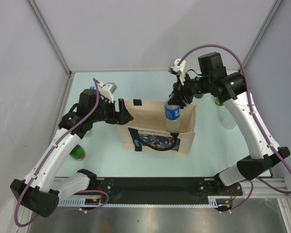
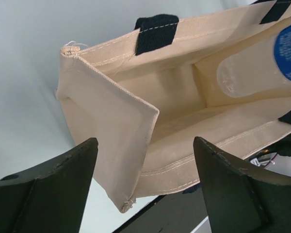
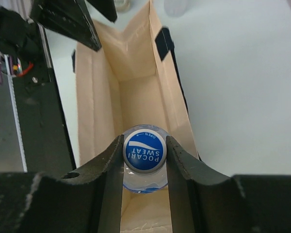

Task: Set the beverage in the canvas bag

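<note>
1. Dark fingers (image 3: 109, 165) of the right gripper (image 3: 144, 160) fill the bottom of the right wrist view. They are closed tight on the neck of the beverage (image 3: 144, 148), just under its blue cap.
2. From above, the beverage (image 1: 172, 114) hangs at the right end of the canvas bag (image 1: 155, 130). Its clear base is below the rim, while the blue label and cap stand above it. I cannot tell whether the base touches the bag floor.
3. At the bag's other end, the left gripper (image 2: 145, 141) has its fingers (image 2: 63, 179) spread wide, one on each side of the folded end wall. No contact with the cloth shows.
4. The step in hand looks like the final lowering. It is best done straight down with the bottle upright, centred between the long walls and clear of the navy strap (image 3: 164, 42).
5. Release should wait until the base rests on the bag floor, or nearly so. A drop from higher up could tip the bottle and drag the soft bag over on the worktop (image 1: 111, 87).
6. The right fingers should then open only enough to free the cap and lift out vertically, so they do not snag the rim.
</note>
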You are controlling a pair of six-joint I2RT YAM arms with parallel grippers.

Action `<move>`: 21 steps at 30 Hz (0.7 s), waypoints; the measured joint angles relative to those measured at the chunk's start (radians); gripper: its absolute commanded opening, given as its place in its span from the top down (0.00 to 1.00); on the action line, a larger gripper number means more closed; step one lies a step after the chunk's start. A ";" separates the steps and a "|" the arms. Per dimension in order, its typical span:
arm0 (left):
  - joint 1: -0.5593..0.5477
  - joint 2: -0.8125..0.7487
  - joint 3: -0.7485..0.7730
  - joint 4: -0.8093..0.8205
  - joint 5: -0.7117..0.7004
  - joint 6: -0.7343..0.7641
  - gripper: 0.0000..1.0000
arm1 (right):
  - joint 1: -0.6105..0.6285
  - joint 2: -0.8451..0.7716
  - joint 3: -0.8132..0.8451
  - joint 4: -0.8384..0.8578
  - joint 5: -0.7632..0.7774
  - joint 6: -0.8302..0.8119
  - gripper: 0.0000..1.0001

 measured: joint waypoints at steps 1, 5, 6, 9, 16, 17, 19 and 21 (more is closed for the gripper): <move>-0.001 0.003 -0.002 -0.002 0.000 0.002 0.19 | 0.003 0.000 -0.029 -0.001 0.013 -0.019 1.00; -0.003 0.012 -0.012 -0.005 0.000 0.016 0.42 | 0.009 -0.006 -0.163 0.013 0.067 -0.098 1.00; -0.003 0.013 -0.014 -0.006 0.000 0.016 0.48 | 0.009 -0.008 -0.204 0.022 0.080 -0.117 1.00; -0.004 0.019 -0.023 -0.010 0.001 0.025 0.62 | 0.010 -0.018 -0.332 0.044 0.124 -0.172 1.00; -0.004 0.036 -0.026 -0.011 0.004 0.039 0.84 | 0.009 -0.058 -0.541 0.122 0.191 -0.252 1.00; -0.004 0.037 -0.026 -0.011 0.004 0.042 0.87 | 0.005 -0.066 -0.559 0.132 0.199 -0.259 1.00; -0.004 0.041 -0.026 -0.011 0.006 0.043 0.89 | -0.003 -0.083 -0.586 0.150 0.214 -0.272 1.00; -0.004 0.042 -0.026 -0.011 0.008 0.043 0.89 | -0.019 -0.100 -0.606 0.172 0.225 -0.278 1.00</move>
